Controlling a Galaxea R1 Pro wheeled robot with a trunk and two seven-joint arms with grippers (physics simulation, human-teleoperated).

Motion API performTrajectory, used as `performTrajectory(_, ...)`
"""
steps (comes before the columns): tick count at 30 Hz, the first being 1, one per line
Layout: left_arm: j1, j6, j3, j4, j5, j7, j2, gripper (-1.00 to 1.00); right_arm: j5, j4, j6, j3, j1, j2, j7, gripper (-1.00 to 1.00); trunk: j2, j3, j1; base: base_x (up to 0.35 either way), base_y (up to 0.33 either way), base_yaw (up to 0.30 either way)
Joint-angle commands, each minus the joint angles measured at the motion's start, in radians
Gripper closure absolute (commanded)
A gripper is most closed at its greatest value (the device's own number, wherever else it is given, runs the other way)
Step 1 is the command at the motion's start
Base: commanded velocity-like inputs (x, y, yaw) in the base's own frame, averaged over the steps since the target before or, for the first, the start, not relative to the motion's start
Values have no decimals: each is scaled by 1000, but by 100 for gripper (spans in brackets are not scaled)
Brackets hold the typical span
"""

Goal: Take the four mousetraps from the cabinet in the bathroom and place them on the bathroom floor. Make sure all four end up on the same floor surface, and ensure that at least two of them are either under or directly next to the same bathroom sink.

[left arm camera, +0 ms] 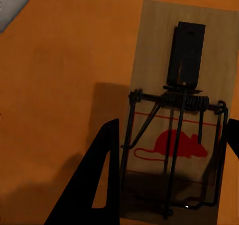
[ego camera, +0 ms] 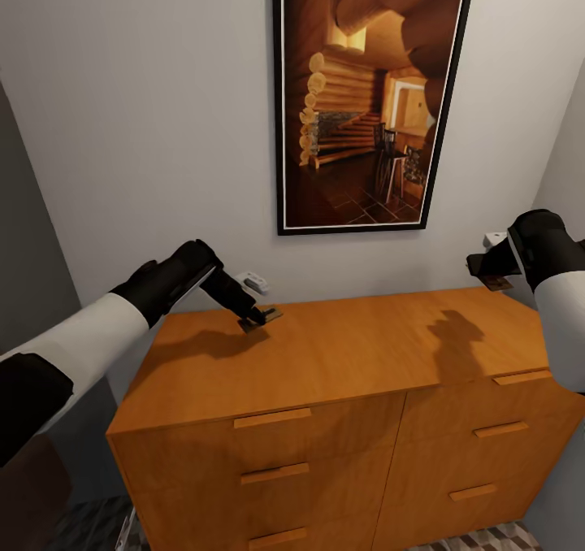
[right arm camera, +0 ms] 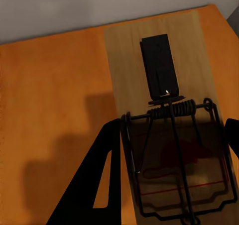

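Observation:
A mousetrap (ego camera: pixel 271 314) is in the air over the left part of the orange-brown cabinet (ego camera: pixel 349 356) top. My left gripper (ego camera: pixel 257 318) is shut on it. In the left wrist view the board (left arm camera: pixel 154 56), with its red mouse print, lies between the black fingers (left arm camera: pixel 102 185) of my left gripper (left arm camera: pixel 173 131). My right gripper (ego camera: pixel 490 271) is shut on a second mousetrap (ego camera: pixel 497 283), held in the air over the cabinet's right end. The right wrist view shows that trap (right arm camera: pixel 129 60) held by my right gripper (right arm camera: pixel 173 129), above the cabinet top (right arm camera: pixel 50 110).
A framed picture (ego camera: pixel 370 96) hangs on the grey wall behind the cabinet. Small white parts of my two wrists show above the cabinet top. Drawer fronts with bar handles (ego camera: pixel 272 418) face me. Patterned floor tiles (ego camera: pixel 487 539) show at the bottom.

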Motion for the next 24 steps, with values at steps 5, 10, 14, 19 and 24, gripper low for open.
performTrajectory(5, -2, 6, -3, -2, 7, 7, 4, 100, 9, -1, 3, -4, -1, 3, 8, 100, -1, -1, 0, -188, 0, 0)
performTrajectory(10, -2, 6, 12, -2, 7, 8, 6, 100, 8, -1, 3, -4, -1, 12, 9, 100, -1, -1, 0, -314, -16, 0)
performTrajectory(14, -2, 6, 38, -3, 6, 8, 3, 100, 7, -1, 3, -4, -1, 14, 9, 100, -1, -1, 0, -327, -67, 0)
performTrajectory(19, -2, 6, 52, -3, 6, 10, 2, 100, 6, -1, 3, -5, -1, 15, 10, 100, -1, -1, 0, -132, -28, 0)
performTrajectory(24, -2, 6, 56, -4, 6, 11, 3, 100, 5, -1, 3, -6, -1, 18, 9, 100, -1, -1, 0, -51, -15, 0)
